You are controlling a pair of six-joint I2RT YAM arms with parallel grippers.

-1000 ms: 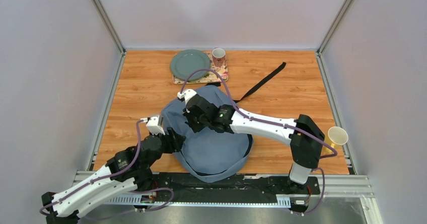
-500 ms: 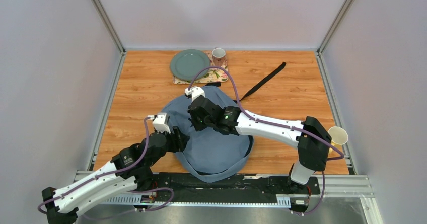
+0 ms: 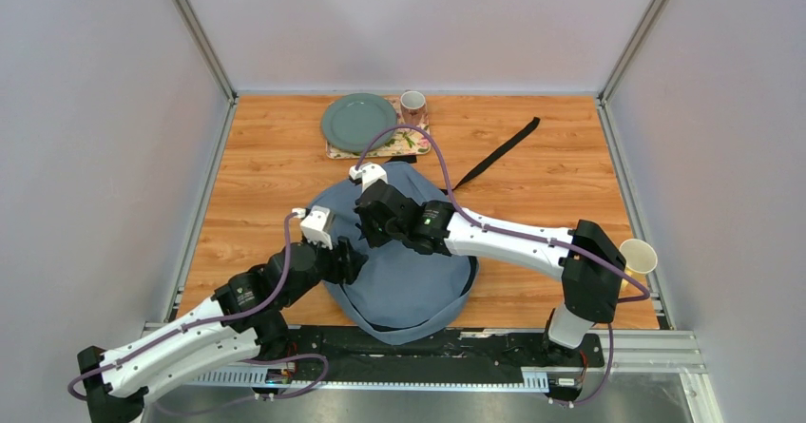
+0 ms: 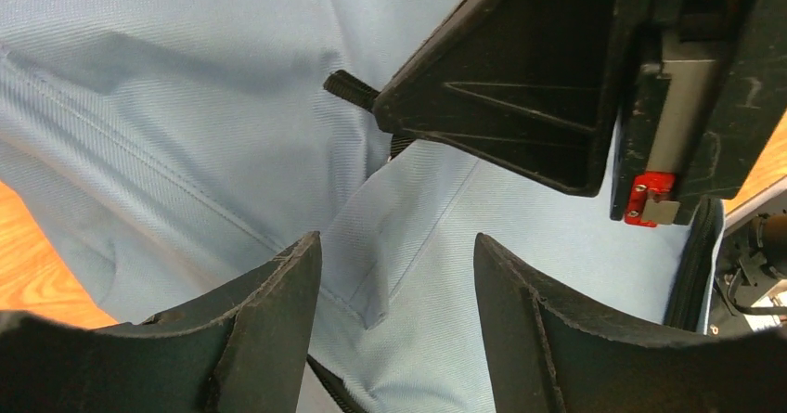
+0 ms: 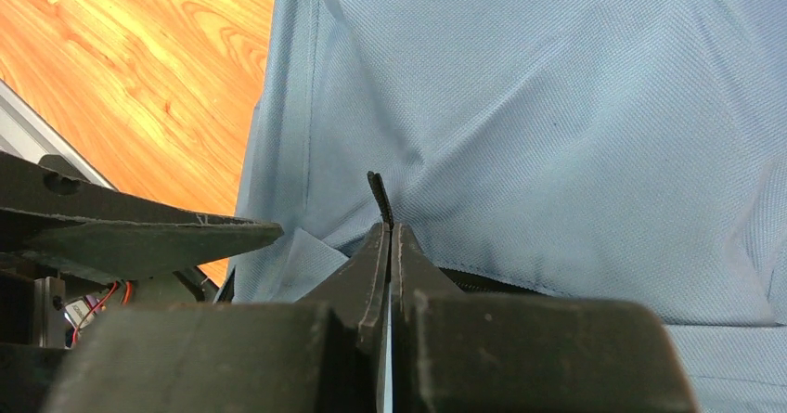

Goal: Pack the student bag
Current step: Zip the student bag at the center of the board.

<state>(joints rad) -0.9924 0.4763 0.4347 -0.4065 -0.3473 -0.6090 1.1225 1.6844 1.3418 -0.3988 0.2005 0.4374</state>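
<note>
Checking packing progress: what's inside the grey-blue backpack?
The soft grey-blue fabric backpack shows only its outside; any contents are covered. The right claw pinches a black tab.

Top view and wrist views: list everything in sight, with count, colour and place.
bag: 1, grey-blue, near middle of the table, under both arms
zip pull: 1, black, on the bag, pinched in the right jaws
strap: 1, black, flat on the table, from the bag toward the far right
plate: 1, grey-green, far side, on the mat
mat: 1, floral, far side, under plate and mug
mug: 1, patterned, on the mat right of the plate
paper cup: 1, yellow, right edge, beside the right arm
table: 1, wood
left arm: 1, white and black, jaws open over the bag
right arm: 1, white and black, jaws shut on the zip pull
</note>
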